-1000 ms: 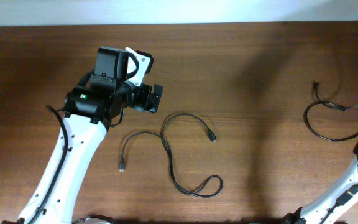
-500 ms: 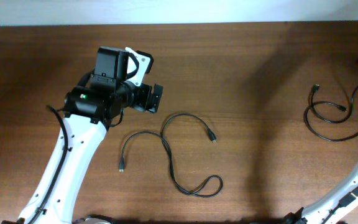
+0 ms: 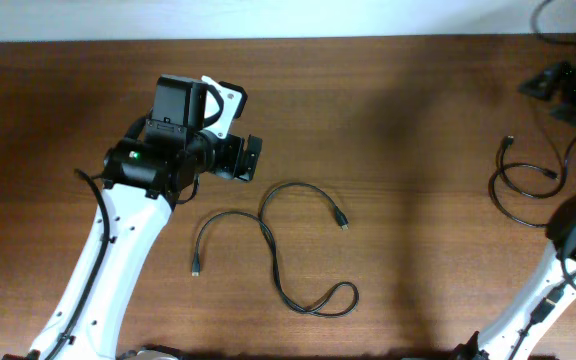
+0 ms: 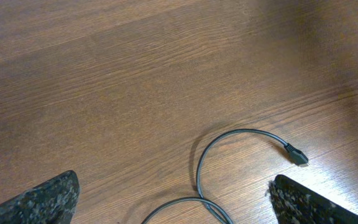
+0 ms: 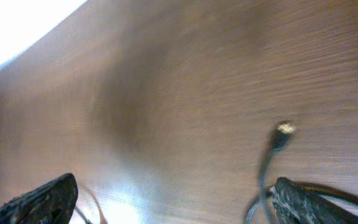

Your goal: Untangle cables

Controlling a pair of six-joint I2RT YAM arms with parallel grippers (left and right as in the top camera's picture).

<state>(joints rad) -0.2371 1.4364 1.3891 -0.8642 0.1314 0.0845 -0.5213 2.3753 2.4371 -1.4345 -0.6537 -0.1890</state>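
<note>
Both pairs of jaws stand wide apart and empty. The left gripper [image 4: 174, 186] hovers over one black cable [image 3: 268, 238] lying loose mid-worktop [image 3: 398, 120], toward the near edge. The right gripper [image 5: 176, 186] hangs by the far right corner, above a cable bundle [image 3: 495, 192] whose strands cannot be counted.

We list on table [image 3: 398, 120]: centre cable [image 3: 272, 252] mid-table | second cable [image 3: 494, 190] far right, well apart | left gripper [image 3: 256, 158] just behind centre cable.
</note>
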